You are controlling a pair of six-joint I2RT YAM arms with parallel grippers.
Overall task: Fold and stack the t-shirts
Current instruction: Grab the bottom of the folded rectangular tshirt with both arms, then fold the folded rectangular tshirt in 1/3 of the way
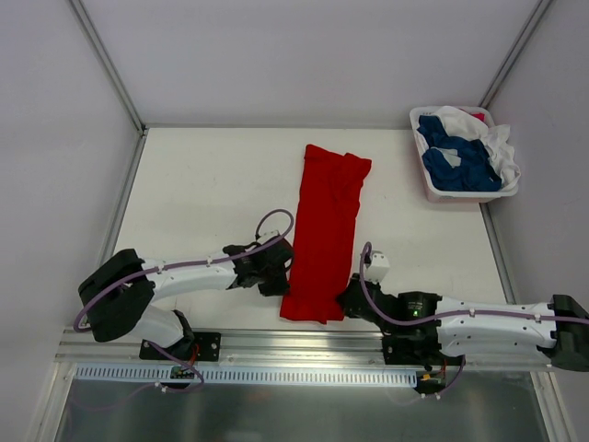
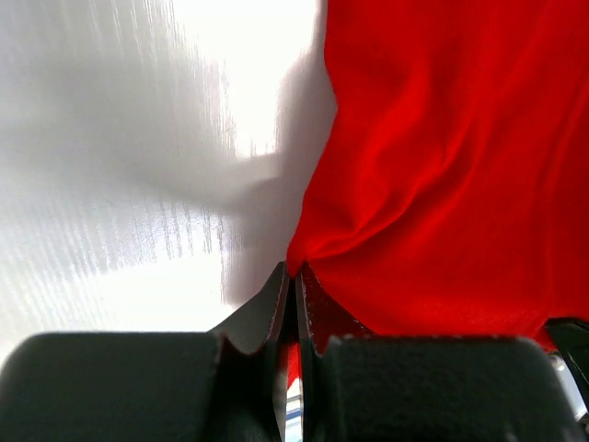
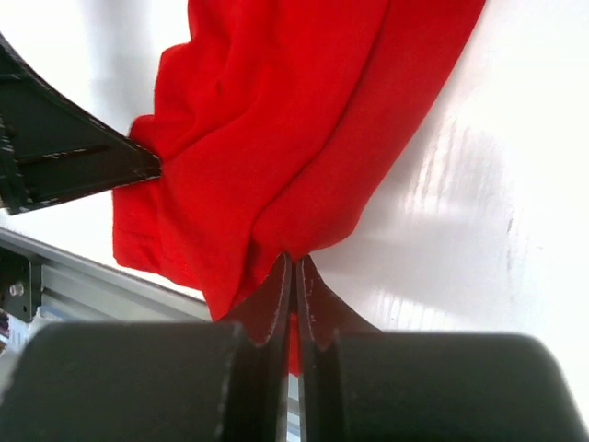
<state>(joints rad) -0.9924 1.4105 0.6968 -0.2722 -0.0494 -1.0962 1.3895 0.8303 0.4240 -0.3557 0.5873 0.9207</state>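
We see the red t-shirt (image 1: 324,230) lying on the white counter (image 1: 202,184) as a long narrow strip. It runs from the far middle of the counter down to the near edge, between our two arms.

Our left fingers (image 1: 276,274) are closed on the strip's left edge, close to its near end. In the left wrist view the fingers (image 2: 294,276) pinch a small peak of red cloth (image 2: 442,166) between their tips. Our right fingers (image 1: 348,299) are closed on the right edge by the near corner. In the right wrist view the fingers (image 3: 294,267) clamp a gathered fold of the cloth (image 3: 276,120), and the left fingers (image 3: 92,166) touch the opposite edge.

In the far right corner a white basket (image 1: 460,196) holds a heap of blue t-shirts (image 1: 456,168) and white t-shirts (image 1: 495,147), well apart from the red one.
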